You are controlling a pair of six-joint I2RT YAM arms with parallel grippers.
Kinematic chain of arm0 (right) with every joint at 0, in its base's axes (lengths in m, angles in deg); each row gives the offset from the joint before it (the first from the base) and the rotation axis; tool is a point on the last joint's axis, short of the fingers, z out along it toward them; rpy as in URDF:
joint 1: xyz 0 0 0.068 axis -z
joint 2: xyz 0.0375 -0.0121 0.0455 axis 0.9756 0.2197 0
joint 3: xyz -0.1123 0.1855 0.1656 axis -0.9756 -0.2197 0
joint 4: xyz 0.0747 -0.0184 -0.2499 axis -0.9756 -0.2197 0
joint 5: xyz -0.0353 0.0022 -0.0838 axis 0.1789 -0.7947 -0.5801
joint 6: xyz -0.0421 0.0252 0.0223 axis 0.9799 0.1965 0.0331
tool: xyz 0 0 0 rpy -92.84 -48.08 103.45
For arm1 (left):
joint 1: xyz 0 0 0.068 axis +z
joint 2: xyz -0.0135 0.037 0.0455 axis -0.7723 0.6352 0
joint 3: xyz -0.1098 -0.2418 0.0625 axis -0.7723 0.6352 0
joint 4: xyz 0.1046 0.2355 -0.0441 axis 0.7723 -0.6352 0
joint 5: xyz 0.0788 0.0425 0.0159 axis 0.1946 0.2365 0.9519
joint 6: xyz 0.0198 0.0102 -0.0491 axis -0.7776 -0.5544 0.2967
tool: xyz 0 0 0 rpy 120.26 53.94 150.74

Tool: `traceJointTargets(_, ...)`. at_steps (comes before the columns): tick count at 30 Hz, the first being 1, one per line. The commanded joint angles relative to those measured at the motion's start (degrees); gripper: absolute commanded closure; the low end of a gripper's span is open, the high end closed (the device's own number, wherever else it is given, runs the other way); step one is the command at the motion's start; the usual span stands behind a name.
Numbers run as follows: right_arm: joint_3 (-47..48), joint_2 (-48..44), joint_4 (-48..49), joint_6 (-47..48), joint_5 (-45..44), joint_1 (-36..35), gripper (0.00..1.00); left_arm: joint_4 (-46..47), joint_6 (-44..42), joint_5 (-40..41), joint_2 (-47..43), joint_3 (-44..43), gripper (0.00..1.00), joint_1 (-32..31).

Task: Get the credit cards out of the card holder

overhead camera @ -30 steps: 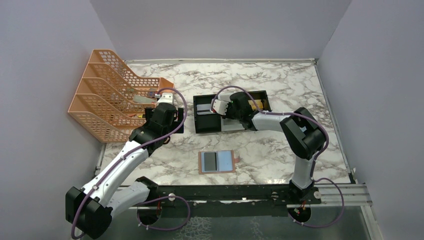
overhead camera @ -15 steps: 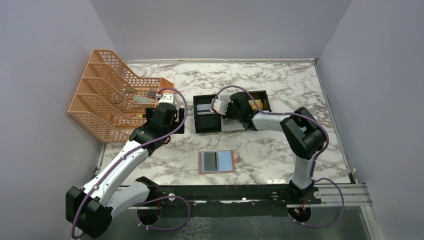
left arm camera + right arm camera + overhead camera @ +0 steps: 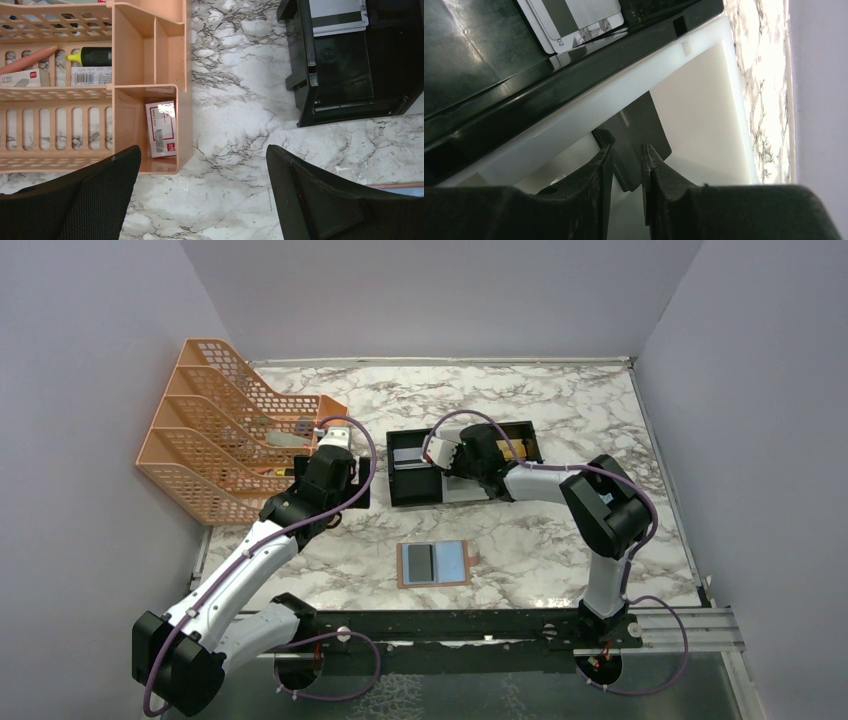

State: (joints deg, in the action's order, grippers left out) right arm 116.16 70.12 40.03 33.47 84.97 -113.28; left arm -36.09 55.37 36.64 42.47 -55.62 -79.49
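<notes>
The right fingers point(image 3: 610, 160) stand narrow, with the black card point(image 3: 639, 132) loose beyond their tips. The card lies flat inside the white middle compartment of the black-and-white tray point(image 3: 410, 502). In the black compartment just beside it, a greyish-silver card point(image 3: 574, 20) with a dark stripe lies flat.

The left fingers point(image 3: 305, 190) are spread wide and hold nothing. They hang over bare marble surface point(image 3: 235, 150) between the orange rack point(image 3: 150, 50) and the tray's near corner.

The card holder point(image 3: 435, 563) lies opened flat on the surface toward the near edge, between the two arms and well apart from the tray and from both sets of fingers. Its right half shows light-blue lining and its left half a dark rectangle; I cannot tell whether that is another card.
</notes>
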Motion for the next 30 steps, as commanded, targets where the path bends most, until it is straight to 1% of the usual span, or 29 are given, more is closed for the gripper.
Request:
traceJointTargets(1, 0.6, -2.3, 4.4, -3.8, -1.3, 0.3, 0.73, 0.1, -0.7, -1.5, -0.1, 0.3, 0.01, 0.3)
traceJointTargets(7, -1.6, -8.1, 10.2, -13.7, -4.6, 0.3, 0.73, 0.1, -0.5, -2.3, -0.7, 0.3, 0.01, 0.3)
traceJointTargets(9, -3.9, -11.6, 11.6, -19.9, -4.4, 0.3, 0.72, 0.2, -0.3, -2.4, -1.0, 0.4, 0.01, 0.3)
traceJointTargets(11, -6.9, -16.0, 13.3, -28.2, -3.9, 0.3, 0.70, 0.2, 0.1, -2.4, -1.2, 0.6, 0.01, 0.3)
traceJointTargets(13, -9.1, -20.3, 11.5, -38.6, -1.8, 0.3, 0.70, 0.2, 0.6, -3.2, -1.2, 0.6, 0.01, 0.3)
traceJointTargets(15, -11.1, -24.6, 7.9, -47.9, 1.9, 0.3, 0.70, 0.5, 0.9, -4.7, -1.1, 0.6, 0.01, 0.3)
traceJointTargets(16, -12.2, -26.4, 6.5, -54.8, 3.6, 0.3, 0.70, 0.6, 0.9, -5.4, -0.9, 0.6, 0.01, 0.3)
traceJointTargets(18, -14.4, -30.1, 3.5, -64.2, 7.3, 0.3, 0.69, 0.7, 1.0, -6.6, -0.9, 0.5, 0.01, 0.3)
traceJointTargets(22, -19.3, -36.3, 0.0, -75.8, 16.0, 0.3, 0.68, 0.9, 1.6, -7.3, -1.7, 0.8, 0.01, 0.3)
traceJointTargets(24, -22.1, -39.1, -1.0, -80.1, 20.4, 0.3, 0.67, 0.9, 1.7, -7.8, -2.1, 0.8, 0.01, 0.3)
traceJointTargets(27, -26.2, -41.5, 1.2, -81.9, 28.5, 0.3, 0.67, 1.2, 2.2, -8.8, -2.9, 1.2, 0.01, 0.3)
traceJointTargets(28, -26.5, -41.9, 0.1, -81.6, 29.9, 0.3, 0.66, 1.8, 2.5, -9.6, -2.9, 1.7, 0.01, 0.3)
traceJointTargets(30, -24.2, -42.2, -6.6, -79.3, 31.2, 0.3, 0.65, 2.9, 3.2, -13.5, -1.8, 2.3, 0.01, 0.3)
